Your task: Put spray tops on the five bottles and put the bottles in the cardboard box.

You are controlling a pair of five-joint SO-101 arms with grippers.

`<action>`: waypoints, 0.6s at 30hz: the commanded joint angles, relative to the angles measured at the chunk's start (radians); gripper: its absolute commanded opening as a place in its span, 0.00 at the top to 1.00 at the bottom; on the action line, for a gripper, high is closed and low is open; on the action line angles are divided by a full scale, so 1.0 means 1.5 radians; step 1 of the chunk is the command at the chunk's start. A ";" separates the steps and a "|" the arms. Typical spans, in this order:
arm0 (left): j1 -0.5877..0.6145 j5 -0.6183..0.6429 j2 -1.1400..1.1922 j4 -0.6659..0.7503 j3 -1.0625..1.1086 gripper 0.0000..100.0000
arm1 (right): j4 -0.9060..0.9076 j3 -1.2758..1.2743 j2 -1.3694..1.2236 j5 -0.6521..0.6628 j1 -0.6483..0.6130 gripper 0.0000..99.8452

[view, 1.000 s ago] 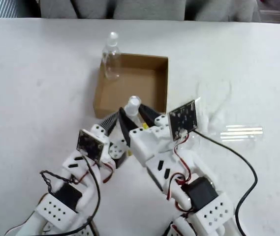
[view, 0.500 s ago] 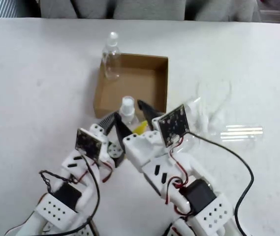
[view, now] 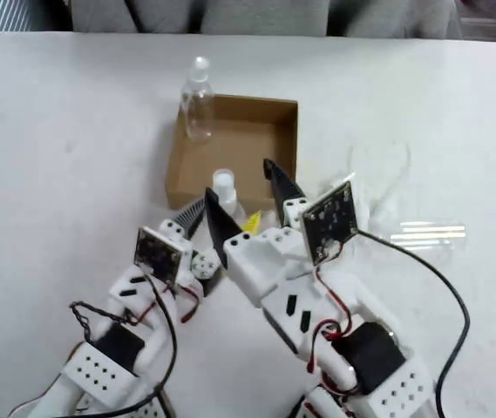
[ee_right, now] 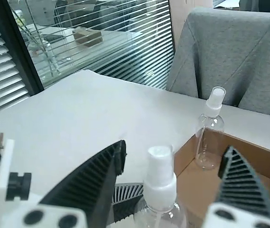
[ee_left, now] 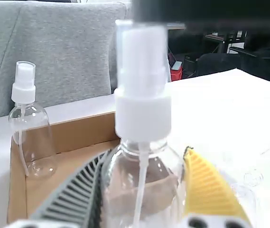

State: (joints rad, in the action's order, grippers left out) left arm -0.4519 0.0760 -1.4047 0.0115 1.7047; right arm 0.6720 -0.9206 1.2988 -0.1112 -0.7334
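Observation:
A clear bottle with a white spray top stands at the near edge of the cardboard box. My left gripper is shut on its body, the grey finger on one side and the yellow finger on the other. My right gripper hangs open over it, its black fingers spread wide to either side of the spray top without touching it. A second capped bottle stands upright in the box's far left corner.
Crumpled clear plastic and a flat clear strip lie on the white table right of the box. Grey chair backs line the table's far edge. Both arms crowd the near middle of the table.
My right gripper was shut around the spray top a second ago; it has let go and opened wide. The bottle stays in my left gripper, shifted slightly left.

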 commanded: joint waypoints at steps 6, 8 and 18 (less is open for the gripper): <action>-0.006 -0.005 -0.010 0.004 -0.003 0.98 | 0.022 0.105 0.002 0.010 0.082 0.95; -0.006 -0.005 -0.010 0.004 -0.003 0.98 | 0.021 0.101 0.001 0.009 0.113 0.98; -0.006 -0.005 -0.010 0.004 -0.003 0.98 | -0.100 -0.042 -0.007 0.011 0.171 0.99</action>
State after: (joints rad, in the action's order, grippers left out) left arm -0.4519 0.0760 -1.4047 0.0115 1.7047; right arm 0.6245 -0.9344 1.3004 -0.1097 -0.4895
